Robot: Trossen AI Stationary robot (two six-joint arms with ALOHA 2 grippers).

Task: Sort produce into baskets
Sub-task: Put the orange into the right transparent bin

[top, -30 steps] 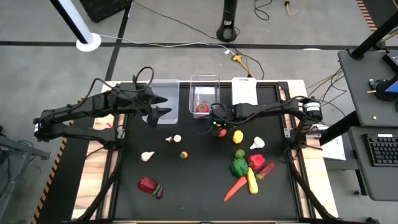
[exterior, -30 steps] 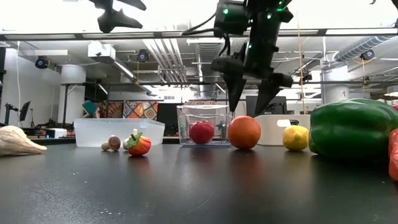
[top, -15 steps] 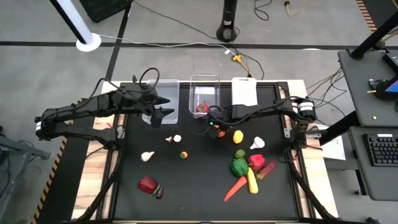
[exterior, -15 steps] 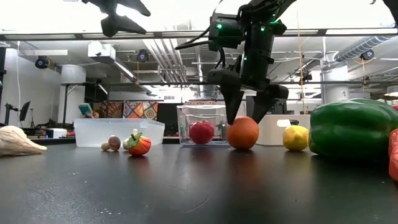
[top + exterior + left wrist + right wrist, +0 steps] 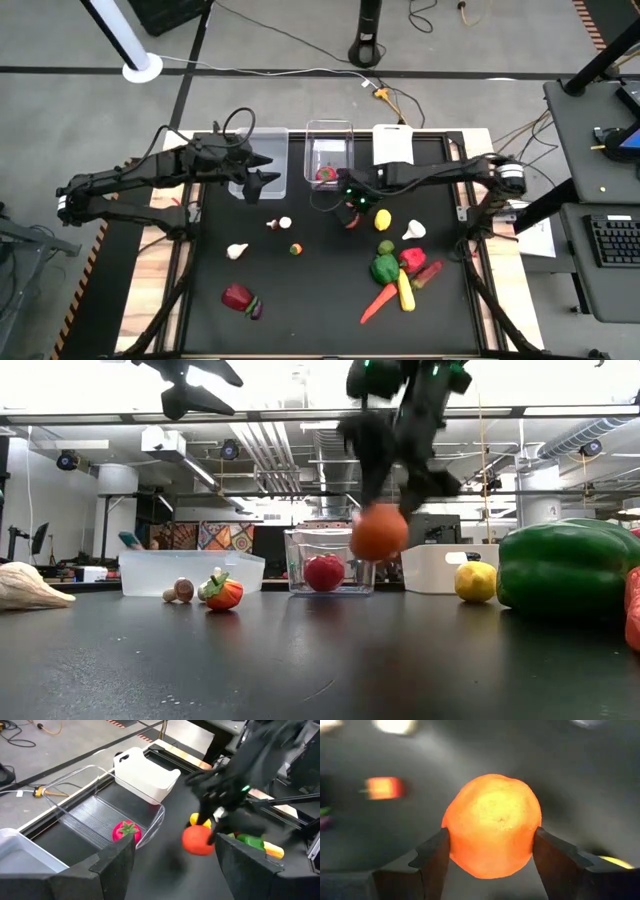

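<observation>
My right gripper (image 5: 388, 500) is shut on the orange (image 5: 379, 532) and holds it above the table in front of the middle clear bin (image 5: 328, 132). That bin holds a red fruit (image 5: 325, 174). My left gripper (image 5: 268, 168) is open and empty, high over the left clear bin (image 5: 275, 140). The white bin (image 5: 393, 148) stands to the right of the middle one. A lemon (image 5: 382, 218), white garlic (image 5: 414, 230), a green pepper (image 5: 384, 268), a carrot (image 5: 378, 302) and corn (image 5: 405, 290) lie on the black table. My right gripper pinches the orange between its two fingers, one pad on each opposite side (image 5: 451, 835). The fingers (image 5: 365, 450) come from above, pointing down. The orange hangs below them, lifted clear of the table.
A mushroom (image 5: 281, 224), a small orange-and-green piece (image 5: 296, 249) and a white piece (image 5: 236, 251) lie left of centre. A red piece (image 5: 237, 296) and a purple piece (image 5: 254, 309) lie near the front left. A red piece (image 5: 412, 260) lies beside the pepper.
My right gripper has gone down around the orange on the table, shut on it and risen. The orange, which rested on the table in front of the middle bin, is now lifted clear.
</observation>
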